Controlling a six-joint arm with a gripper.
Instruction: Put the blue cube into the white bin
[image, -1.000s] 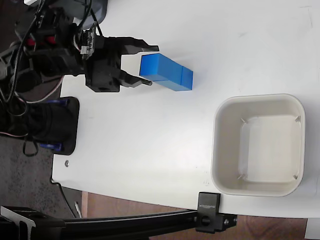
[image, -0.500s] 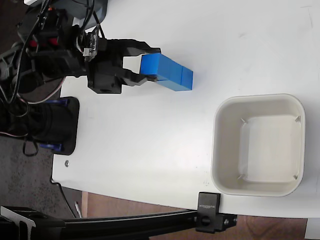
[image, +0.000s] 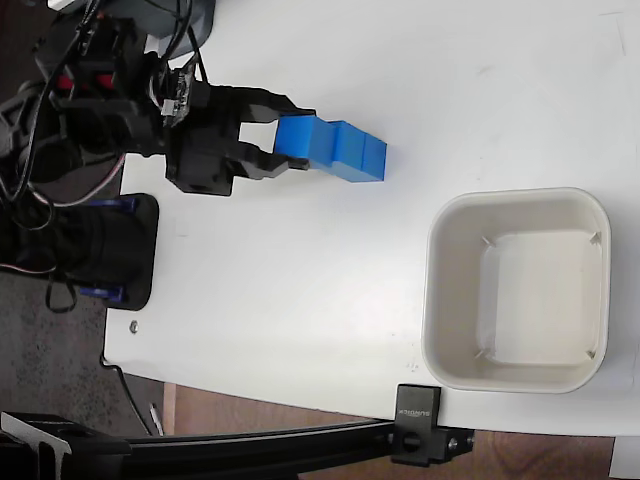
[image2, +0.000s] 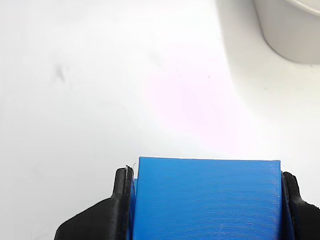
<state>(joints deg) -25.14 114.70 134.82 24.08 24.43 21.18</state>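
In the fixed view my gripper (image: 298, 138) is shut on the blue cube (image: 305, 140), one black finger on each side of it. The cube looks slightly raised and offset from the two other blue cubes (image: 360, 158), which are stacked beneath it. In the wrist view the blue cube (image2: 207, 197) fills the space between the left finger (image2: 122, 200) and the right finger (image2: 292, 200). The white bin (image: 440, 300) stands empty at the lower right in the fixed view. Only a corner of the bin (image2: 295, 30) shows at the top right in the wrist view.
A black clamp (image: 420, 440) and bar sit at the table's near edge below the bin. A black base plate (image: 110, 250) and cables lie at the left, off the white table (image: 300, 300). White tabletop lies between the cubes and the bin.
The fingers have shut onto the top cube. It now stands offset from the other two and looks lifted a little. The bin has not moved.
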